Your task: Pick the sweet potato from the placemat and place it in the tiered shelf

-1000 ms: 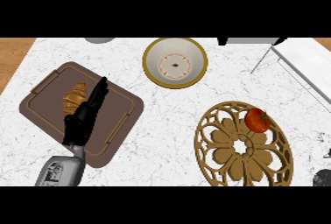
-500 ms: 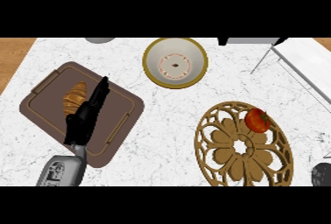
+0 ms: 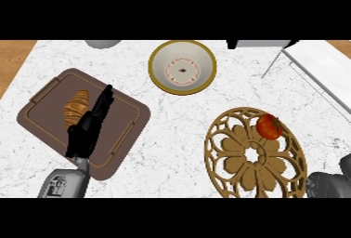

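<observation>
Sweet potato (image 3: 76, 109), orange-brown and elongated, lies on the brown placemat (image 3: 130, 116) at the left of the white marble tabletop (image 3: 178, 135), toward the mat's upper-left part. Left robot hand (image 3: 89, 125) is over the mat just right of the sweet potato, black fingers straight and stretched up along it, not curled round anything; contact with the potato can't be told. Grey left forearm (image 3: 65, 183) comes in from the lower edge. Placemat sits tilted, one corner close to the tabletop's left edge where wooden floor (image 3: 14, 60) shows. Cream bowl (image 3: 182, 67) with gold rim sits top centre, nothing clear inside but a patterned bottom. Round wooden openwork trivet (image 3: 254, 155) at lower right carries a red tomato (image 3: 269, 126) on its upper-right part. Right robot hand (image 3: 329, 183) shows only partly at the lower-right corner beside the trivet; fingers too cut off to read. White tiered shelf (image 3: 322, 69) with thin wire leg runs along the upper-right edge. Grey round object (image 3: 103, 43) is cut by the top edge. Open marble between mat, bowl and trivet.
</observation>
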